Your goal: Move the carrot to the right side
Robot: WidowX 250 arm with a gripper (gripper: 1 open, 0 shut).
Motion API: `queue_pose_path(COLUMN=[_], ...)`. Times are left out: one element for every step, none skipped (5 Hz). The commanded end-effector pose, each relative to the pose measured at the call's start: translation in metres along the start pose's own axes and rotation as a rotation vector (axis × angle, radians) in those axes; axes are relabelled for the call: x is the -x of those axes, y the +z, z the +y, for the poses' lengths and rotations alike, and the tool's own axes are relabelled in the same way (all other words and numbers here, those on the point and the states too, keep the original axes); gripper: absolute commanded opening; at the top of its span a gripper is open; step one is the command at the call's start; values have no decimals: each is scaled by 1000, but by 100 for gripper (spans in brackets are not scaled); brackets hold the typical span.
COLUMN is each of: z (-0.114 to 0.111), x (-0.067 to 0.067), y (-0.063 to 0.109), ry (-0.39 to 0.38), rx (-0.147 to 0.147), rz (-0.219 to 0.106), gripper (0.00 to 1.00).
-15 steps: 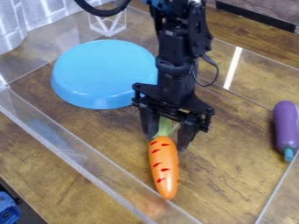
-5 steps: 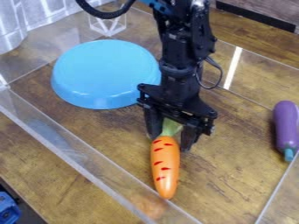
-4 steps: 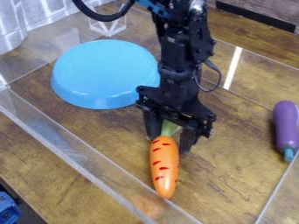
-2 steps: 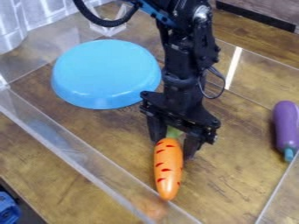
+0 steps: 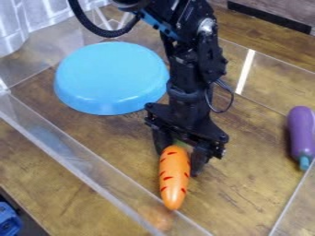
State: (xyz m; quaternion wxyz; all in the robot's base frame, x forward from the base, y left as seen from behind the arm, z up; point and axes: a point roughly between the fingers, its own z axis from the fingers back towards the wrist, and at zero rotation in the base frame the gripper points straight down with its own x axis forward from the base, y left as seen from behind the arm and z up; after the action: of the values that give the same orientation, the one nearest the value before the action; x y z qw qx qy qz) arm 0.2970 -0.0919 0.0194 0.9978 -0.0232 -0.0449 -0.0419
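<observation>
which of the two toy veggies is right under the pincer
The orange carrot, its top end between the pincer fingers. The purple eggplant lies apart at the right edge, touched by nothing.

A single camera stands off the arm, raised above the bench [image 5: 74,171] and tilted down at it from the front. It sits close: the bench fills nearly the whole frame, and the arm's upper part is cut off by the top edge. The wood grain and the clear tray [image 5: 110,175] run diagonally, so the view is turned somewhat to the bench's edges. The plate [image 5: 109,78] lies upper left, the eggplant [image 5: 300,134] at the right edge, partly cropped.
</observation>
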Motion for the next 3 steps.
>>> queue_pose_path(z=[-9, -11, -13], x=[4, 8, 12], y=[3, 4, 4], ry=[-25, -33, -42], rx=[10, 14, 18], rz=[-12, -11, -11], gripper=[0, 0, 0])
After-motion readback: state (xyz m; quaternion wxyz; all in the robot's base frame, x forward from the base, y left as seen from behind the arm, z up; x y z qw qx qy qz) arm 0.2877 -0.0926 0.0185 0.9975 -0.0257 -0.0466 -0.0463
